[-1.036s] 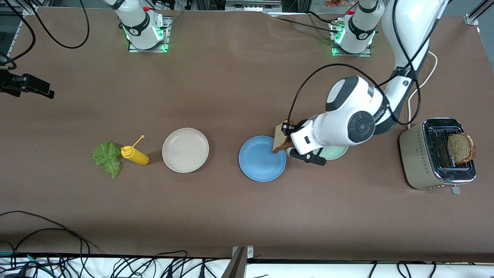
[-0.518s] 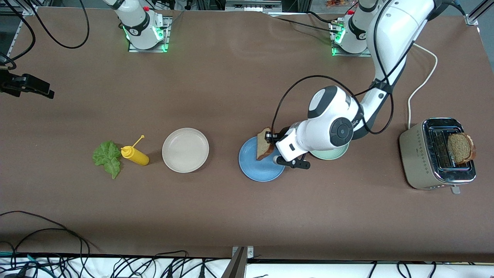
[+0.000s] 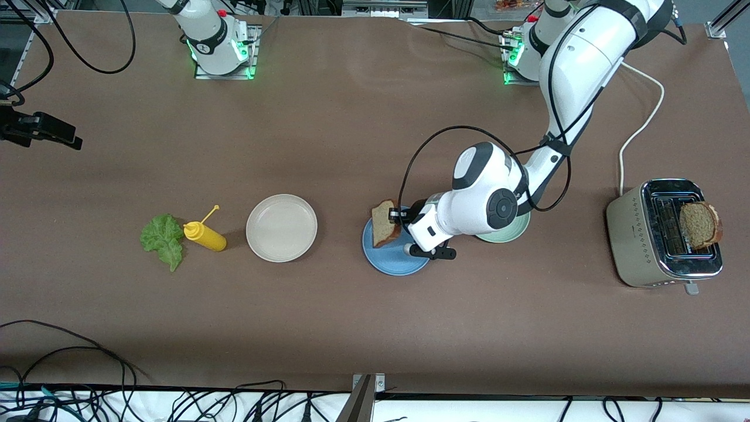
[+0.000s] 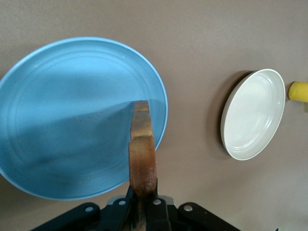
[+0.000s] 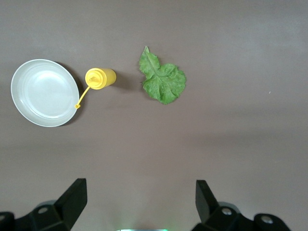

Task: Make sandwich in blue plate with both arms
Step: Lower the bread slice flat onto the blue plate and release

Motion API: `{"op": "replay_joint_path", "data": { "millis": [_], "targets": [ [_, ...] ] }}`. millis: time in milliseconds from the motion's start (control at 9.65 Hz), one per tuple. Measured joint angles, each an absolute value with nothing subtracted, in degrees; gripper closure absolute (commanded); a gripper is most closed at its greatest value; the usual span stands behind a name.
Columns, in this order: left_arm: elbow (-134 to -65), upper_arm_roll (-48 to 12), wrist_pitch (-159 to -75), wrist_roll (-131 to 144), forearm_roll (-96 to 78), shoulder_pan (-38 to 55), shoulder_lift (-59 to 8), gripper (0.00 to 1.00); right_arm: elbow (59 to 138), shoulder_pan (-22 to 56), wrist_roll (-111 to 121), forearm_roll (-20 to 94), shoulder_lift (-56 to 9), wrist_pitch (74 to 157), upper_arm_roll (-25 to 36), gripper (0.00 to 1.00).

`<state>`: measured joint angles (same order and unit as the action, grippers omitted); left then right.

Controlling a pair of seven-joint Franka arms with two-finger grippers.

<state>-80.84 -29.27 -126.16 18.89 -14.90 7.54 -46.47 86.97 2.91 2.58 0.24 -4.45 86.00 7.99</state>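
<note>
My left gripper [image 3: 399, 225] is shut on a brown bread slice [image 3: 384, 223] and holds it on edge over the blue plate [image 3: 391, 261]. In the left wrist view the slice [image 4: 142, 149] stands upright between the fingers [image 4: 126, 202], over the plate's [image 4: 72, 120] edge nearest the beige plate. A second slice [image 3: 699, 224] sticks out of the toaster. The lettuce leaf [image 3: 163, 239] lies flat toward the right arm's end. My right gripper [image 5: 139, 192] hangs open and empty, high over bare table beside the lettuce [image 5: 162, 79]; in the front view it is at the left edge.
A beige plate [image 3: 281, 227] sits between the blue plate and a yellow squeeze bottle [image 3: 204, 234], which lies beside the lettuce. A pale green plate [image 3: 508, 232] is partly hidden under the left arm. The toaster [image 3: 656, 246] stands at the left arm's end.
The left arm has carried the bread toward the right arm's end, from the blue plate's rim to over its middle. The right arm has not moved.
</note>
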Motion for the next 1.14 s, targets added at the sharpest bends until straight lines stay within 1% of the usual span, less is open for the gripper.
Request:
{"op": "replay_joint_path", "data": {
  "millis": [207, 311, 415, 622, 726, 1140],
  "targets": [
    [-80.71, -29.06, -126.17, 18.79, -14.90, 7.48, -47.02, 1.00, 86.97, 2.91, 2.58, 0.23, -4.45, 86.00, 7.99, 0.00],
    [-80.70, -28.90, -126.17, 18.67, -14.90, 7.47, -47.40, 0.81, 86.97, 2.91, 2.58, 0.23, -4.45, 86.00, 7.99, 0.00],
    [-80.65, -28.73, -126.17, 18.63, -14.90, 7.44, -47.76, 0.65, 86.97, 2.91, 2.58, 0.22, -4.45, 86.00, 7.99, 0.00],
    [-80.61, -28.19, -126.17, 18.58, -14.90, 7.28, -47.89, 0.13, 86.97, 2.91, 2.58, 0.22, -4.45, 86.00, 7.99, 0.00],
    [-80.61, -27.77, -126.17, 18.58, -14.90, 7.17, -47.91, 0.00, 86.97, 2.91, 2.58, 0.22, -4.45, 86.00, 7.99, 0.00],
    [-80.51, -26.37, -126.17, 18.37, -14.40, 6.95, -47.96, 0.00, 86.97, 2.91, 2.58, 0.21, -4.45, 86.00, 8.01, 0.00]
  ]
}}
